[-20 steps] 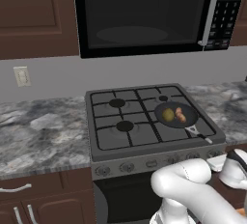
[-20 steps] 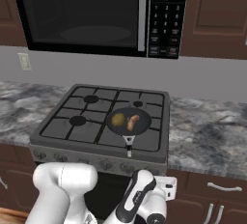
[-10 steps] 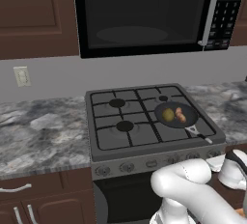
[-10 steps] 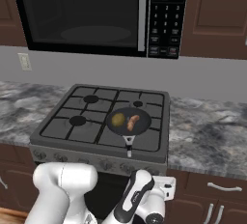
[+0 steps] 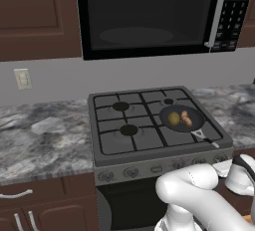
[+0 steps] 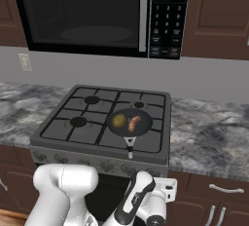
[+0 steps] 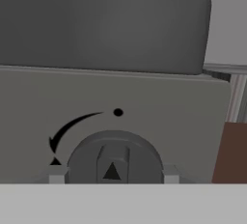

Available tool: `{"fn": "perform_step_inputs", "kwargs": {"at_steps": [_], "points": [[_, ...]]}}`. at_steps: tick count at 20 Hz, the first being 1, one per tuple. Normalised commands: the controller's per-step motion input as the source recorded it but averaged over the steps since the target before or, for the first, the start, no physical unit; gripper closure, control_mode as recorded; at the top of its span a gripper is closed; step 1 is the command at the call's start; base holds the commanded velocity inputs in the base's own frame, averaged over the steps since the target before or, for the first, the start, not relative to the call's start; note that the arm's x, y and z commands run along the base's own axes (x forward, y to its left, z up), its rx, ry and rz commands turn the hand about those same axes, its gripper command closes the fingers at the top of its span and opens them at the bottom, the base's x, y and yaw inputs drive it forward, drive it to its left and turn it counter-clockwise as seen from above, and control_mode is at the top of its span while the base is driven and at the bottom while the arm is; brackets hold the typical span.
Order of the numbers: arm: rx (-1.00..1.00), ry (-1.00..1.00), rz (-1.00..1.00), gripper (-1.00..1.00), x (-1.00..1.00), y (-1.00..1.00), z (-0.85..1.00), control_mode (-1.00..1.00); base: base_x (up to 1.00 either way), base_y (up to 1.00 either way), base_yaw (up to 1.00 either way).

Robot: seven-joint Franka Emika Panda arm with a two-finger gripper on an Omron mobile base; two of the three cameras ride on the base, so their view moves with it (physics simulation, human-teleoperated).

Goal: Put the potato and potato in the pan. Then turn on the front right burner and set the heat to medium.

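small round dark frying pan (image 5: pixel 182 118) on front right burner, olive-yellow round potato (image 5: pixel 173 118) and orange-brown long potato (image 5: pixel 187 119) inside. fingers (image 7: pixel 57 174) clenched on round grey stove knob (image 7: pixel 113 162). turn toward 10 o'clock along black arc arrow (image 7: pixel 70 129), keep grip centred, stop at medium.

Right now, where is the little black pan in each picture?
Left base view: the pan sits on the stove's front right burner, right of centre, its handle pointing toward the lower right.
Right base view: the pan sits at the middle, its handle pointing down toward the stove's front edge.
Hand view: not in it; a stove knob is there.
Shared landmark: the microwave above the stove.
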Motion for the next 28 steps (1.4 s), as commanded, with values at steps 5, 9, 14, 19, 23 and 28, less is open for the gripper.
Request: {"fn": "perform_step_inputs", "kwargs": {"at_steps": [5, 9, 14, 19, 23, 28], "points": [[-0.01, -0.06, 0.0, 1.0, 0.0, 0.0, -0.11, -1.0, 0.0, 0.0, 0.0], [-0.1, -0.13, 0.0, 1.0, -0.02, 0.0, -0.07, -1.0, 0.0, 0.0, 0.0], [-0.14, -0.03, 0.0, 1.0, 0.0, 0.0, 0.0, -1.0, 0.0, 0.0, 0.0], [-0.14, 0.0, 0.0, 1.0, 0.0, 0.0, 0.0, -1.0, 0.0, 0.0, 0.0], [-0.18, 0.0, 0.0, 1.0, 0.0, 0.0, 0.0, -1.0, 0.0, 0.0, 0.0], [-0.23, 0.0, -0.03, 1.0, 0.0, 0.0, 0.0, -1.0, 0.0, 0.0, 0.0]]}}
